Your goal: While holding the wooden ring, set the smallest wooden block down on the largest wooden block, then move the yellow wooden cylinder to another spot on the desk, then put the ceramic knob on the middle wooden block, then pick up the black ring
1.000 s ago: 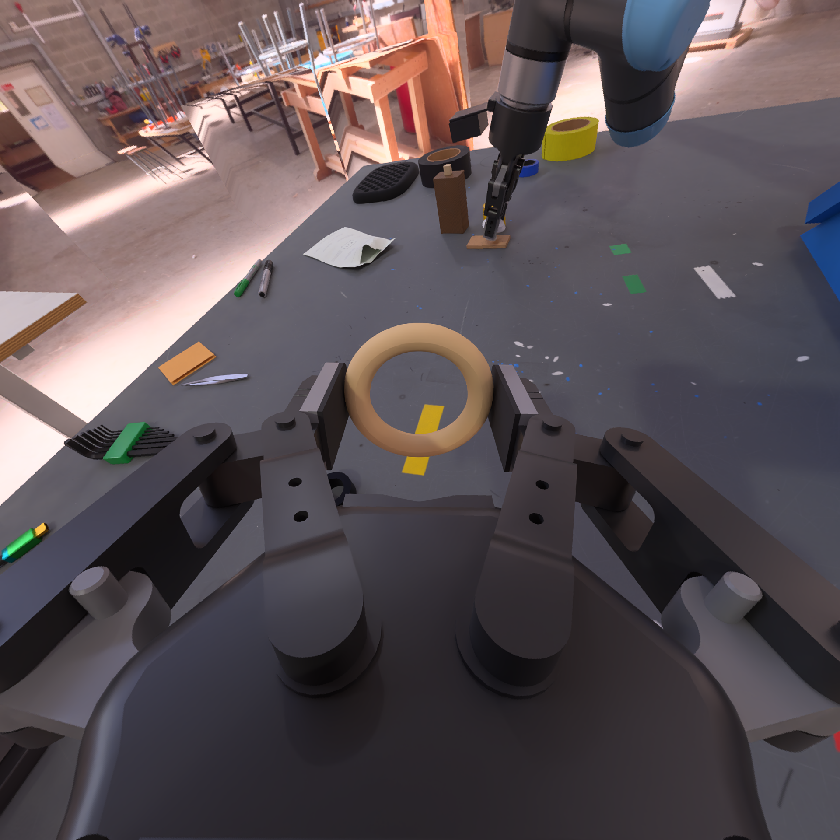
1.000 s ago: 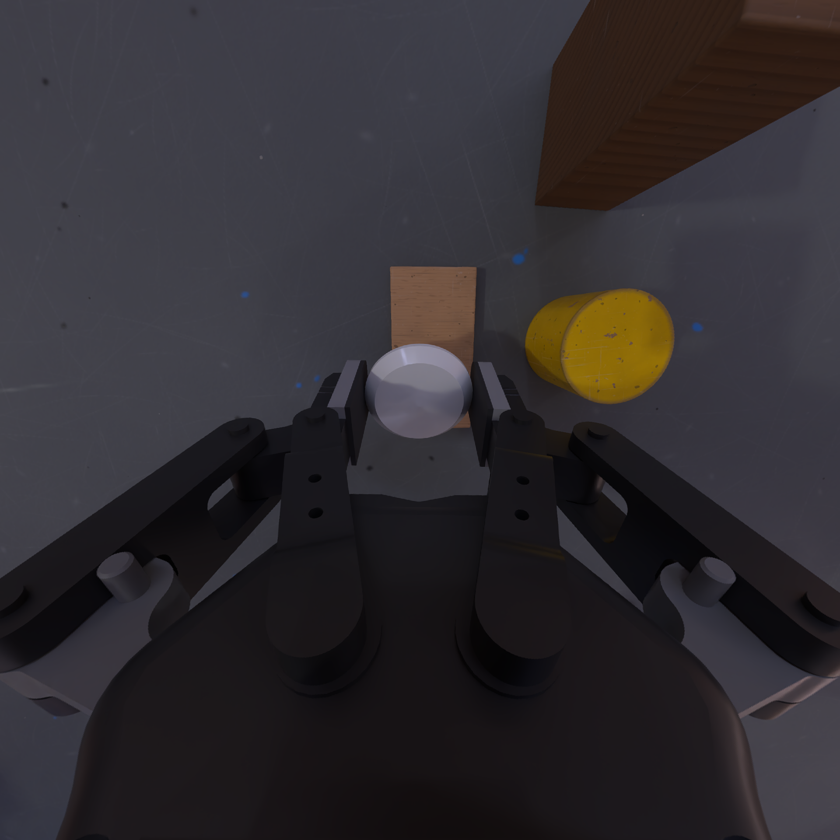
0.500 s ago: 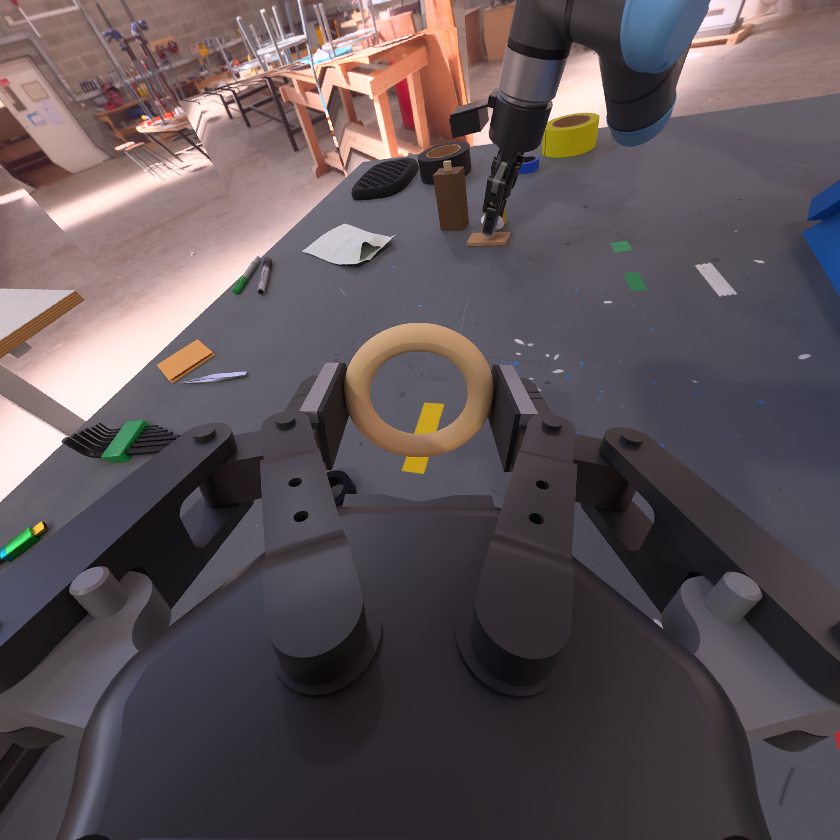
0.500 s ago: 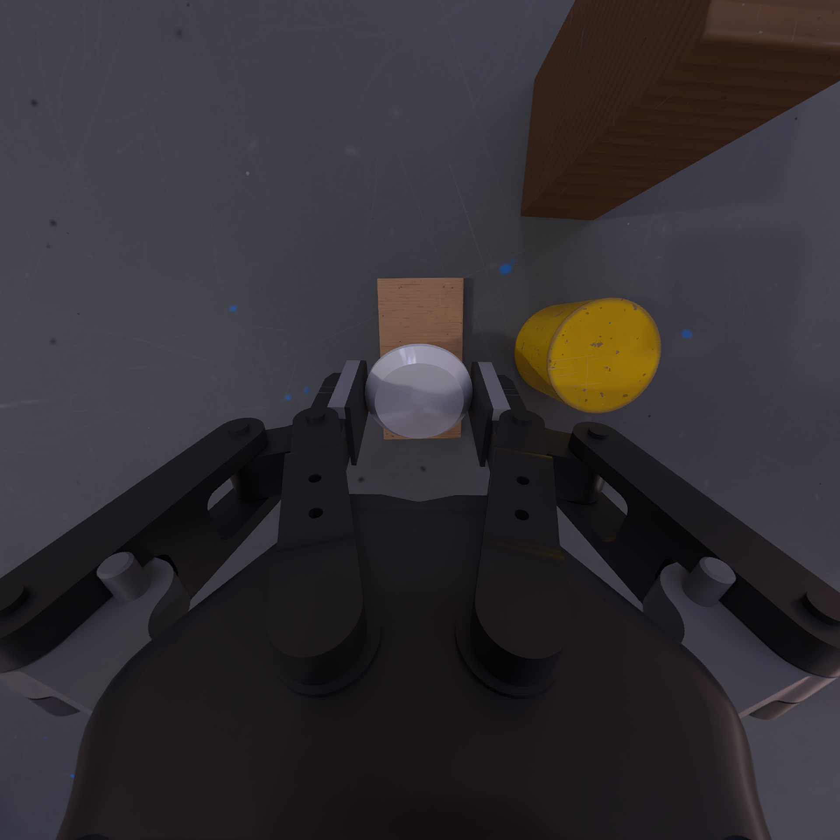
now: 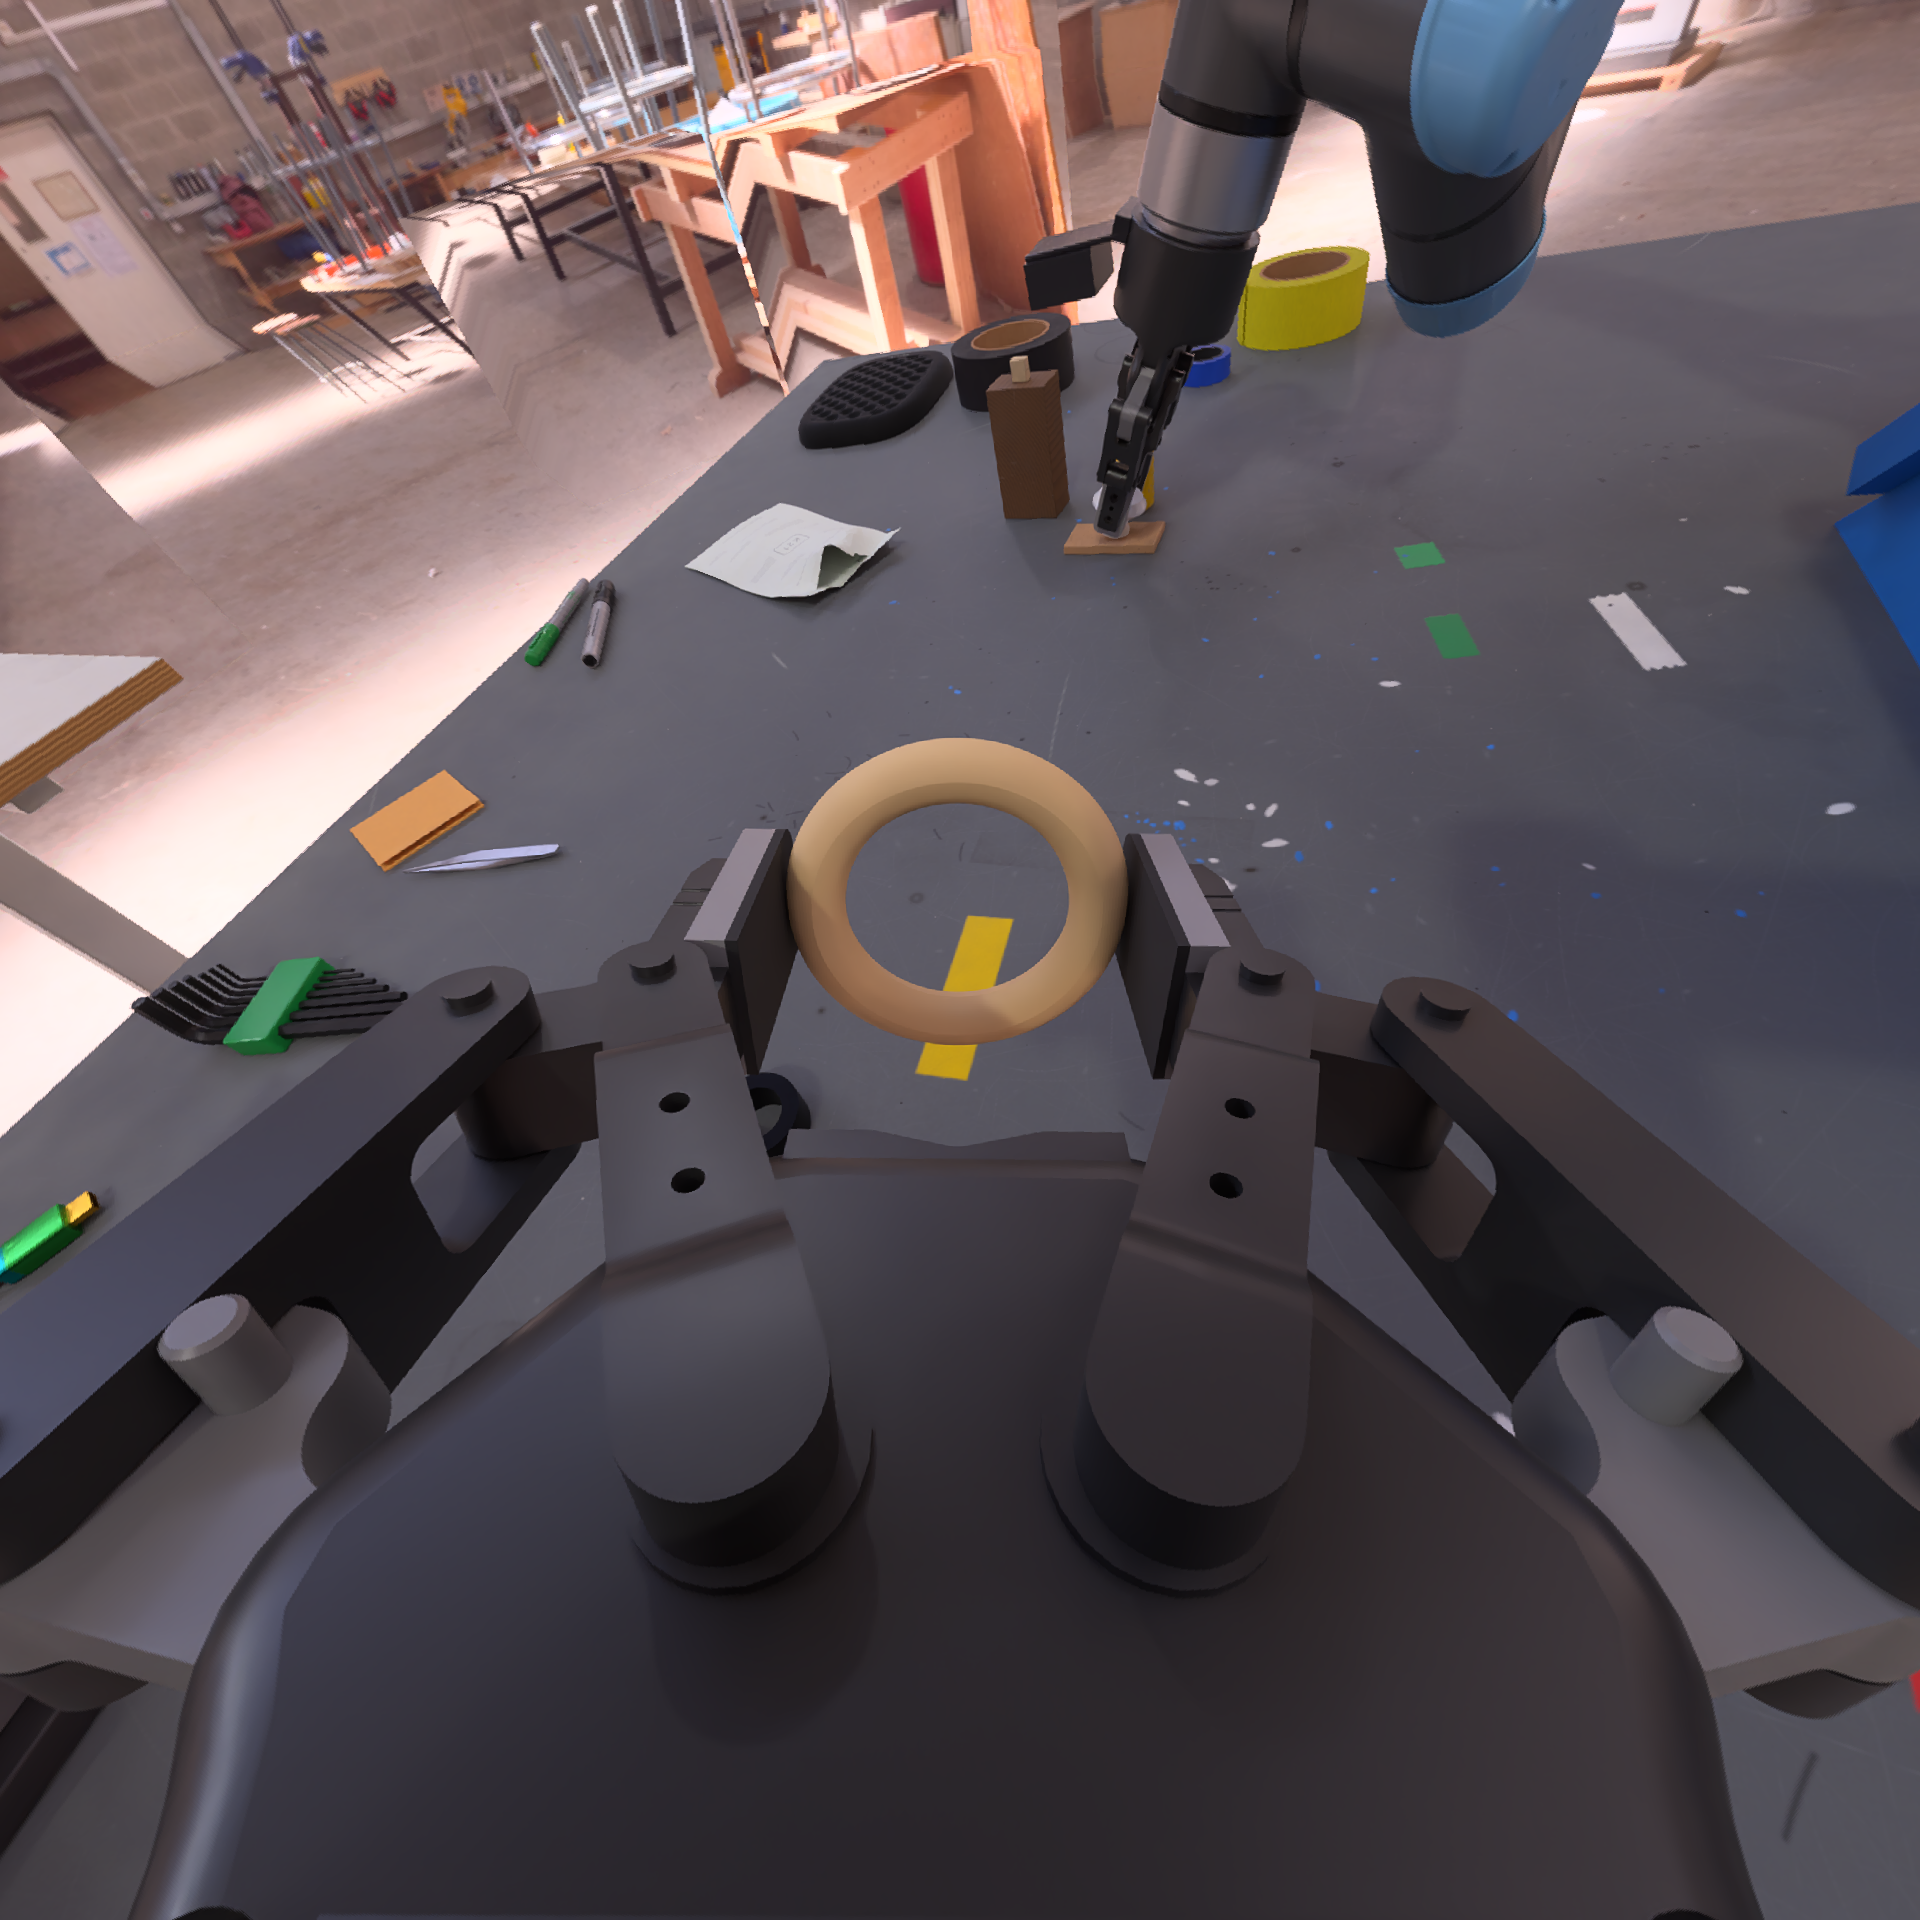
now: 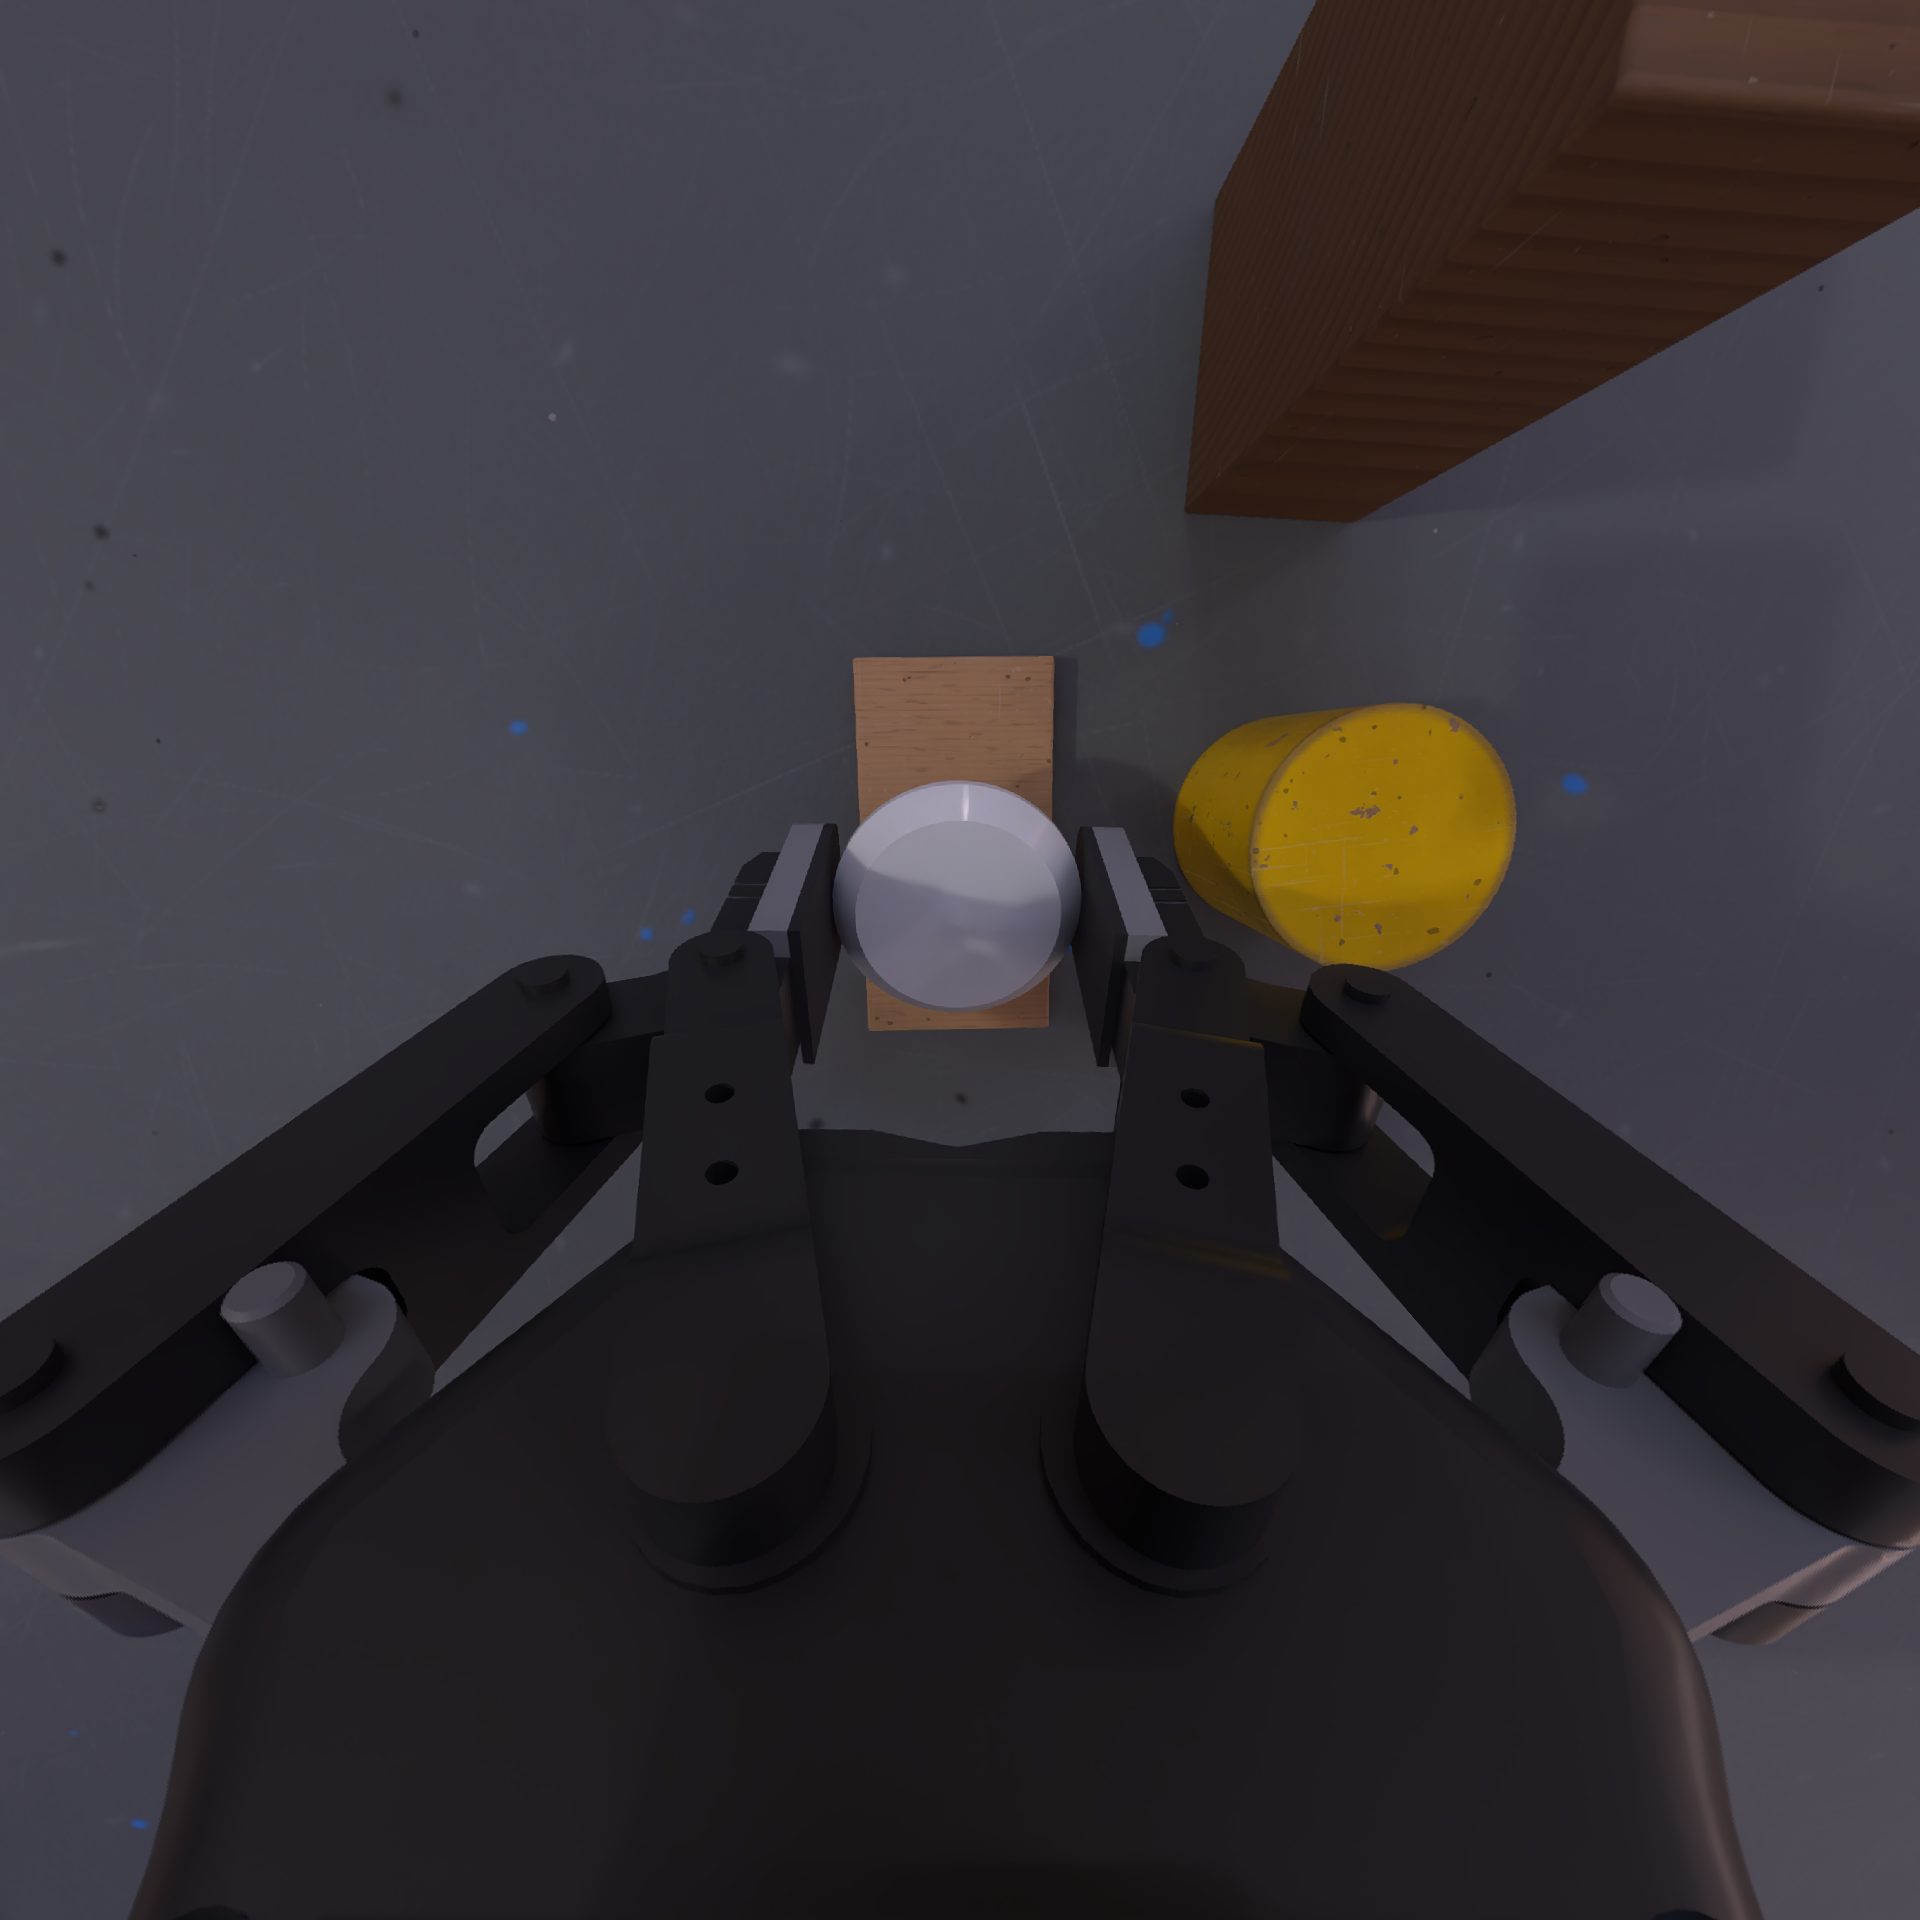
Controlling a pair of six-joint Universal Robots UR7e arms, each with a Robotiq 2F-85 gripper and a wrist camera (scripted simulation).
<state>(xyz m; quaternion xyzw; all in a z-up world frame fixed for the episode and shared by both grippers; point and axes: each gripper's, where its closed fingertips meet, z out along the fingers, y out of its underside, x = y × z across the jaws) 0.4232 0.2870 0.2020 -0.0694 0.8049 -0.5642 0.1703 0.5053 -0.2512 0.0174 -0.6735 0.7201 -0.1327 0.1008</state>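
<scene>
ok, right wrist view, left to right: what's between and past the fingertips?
Left fingertip pad → ceramic knob, sitting over the flat light wooden block → right fingertip pad → yellow wooden cylinder → tall dark wooden block at top right.

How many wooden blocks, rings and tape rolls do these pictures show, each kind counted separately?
Wooden blocks: 3 (largest, middle, smallest)
Rings: 2 (wooden ring, black ring)
Tape rolls: 3 (black roll, yellow roll, blue roll)
Total: 8
</scene>
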